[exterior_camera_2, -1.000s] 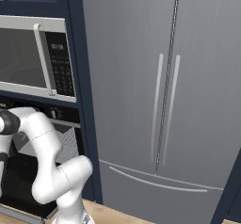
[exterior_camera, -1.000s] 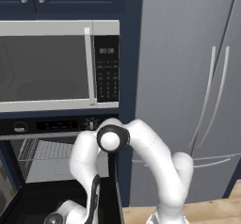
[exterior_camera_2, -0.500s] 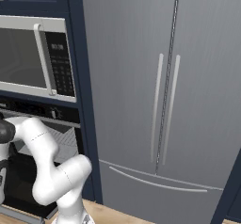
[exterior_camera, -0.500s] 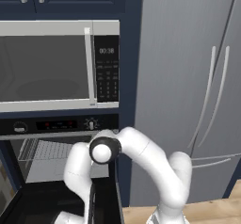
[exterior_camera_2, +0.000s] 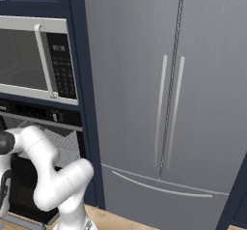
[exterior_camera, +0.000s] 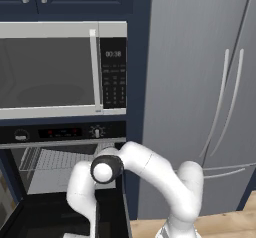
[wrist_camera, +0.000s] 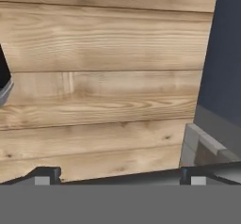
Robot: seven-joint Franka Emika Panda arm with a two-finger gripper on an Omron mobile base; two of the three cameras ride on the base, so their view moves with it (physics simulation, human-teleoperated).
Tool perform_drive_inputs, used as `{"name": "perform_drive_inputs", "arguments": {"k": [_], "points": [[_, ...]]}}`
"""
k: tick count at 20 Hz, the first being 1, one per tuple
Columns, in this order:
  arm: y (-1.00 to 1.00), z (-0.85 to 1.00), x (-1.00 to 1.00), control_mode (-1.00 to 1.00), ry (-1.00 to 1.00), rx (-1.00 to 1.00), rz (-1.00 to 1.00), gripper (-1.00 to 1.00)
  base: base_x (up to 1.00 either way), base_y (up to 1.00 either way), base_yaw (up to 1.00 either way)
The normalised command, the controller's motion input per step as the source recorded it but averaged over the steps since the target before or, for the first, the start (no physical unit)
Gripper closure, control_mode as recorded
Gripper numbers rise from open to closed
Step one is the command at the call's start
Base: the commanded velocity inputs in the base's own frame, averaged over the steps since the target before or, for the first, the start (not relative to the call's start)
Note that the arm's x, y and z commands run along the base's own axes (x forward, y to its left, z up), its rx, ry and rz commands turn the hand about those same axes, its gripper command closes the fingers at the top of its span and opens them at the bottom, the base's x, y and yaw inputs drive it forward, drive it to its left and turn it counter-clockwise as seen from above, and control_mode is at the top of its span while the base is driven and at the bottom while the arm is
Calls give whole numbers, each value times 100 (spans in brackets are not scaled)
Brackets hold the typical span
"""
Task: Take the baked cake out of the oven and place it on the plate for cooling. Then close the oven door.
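The black oven sits under the microwave, its dark control strip carrying a small display and knobs. Its cavity is exposed, with wire racks inside. The oven door hangs open, lying flat and low in front of the cavity. From the right base view the oven appears at the left edge. My arm folds down beside the open door. In the hand view my gripper is open, its fingertips wide apart with nothing between them, pointing at the wooden floor.
A grey-fronted microwave is mounted above the oven. A tall steel fridge fills the right side, also in the right base view. A dark blue cabinet side borders the floor beside the hand.
The arm has folded lower and to the left, its round joint dropping from beside the control strip to in front of the oven cavity. The oven door stays open.
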Motion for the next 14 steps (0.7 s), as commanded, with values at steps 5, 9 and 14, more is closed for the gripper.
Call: {"name": "perform_drive_inputs", "arguments": {"k": [5, 9, 14], "points": [[8, -24, 28, -100, -20, 0, 0, -100, 0, 0, 0], [11, -7, 27, -100, -18, 0, 0, -100, 0, 0, 0], [8, 0, 31, -100, -14, 0, 0, -100, 0, 0, 0]]}}
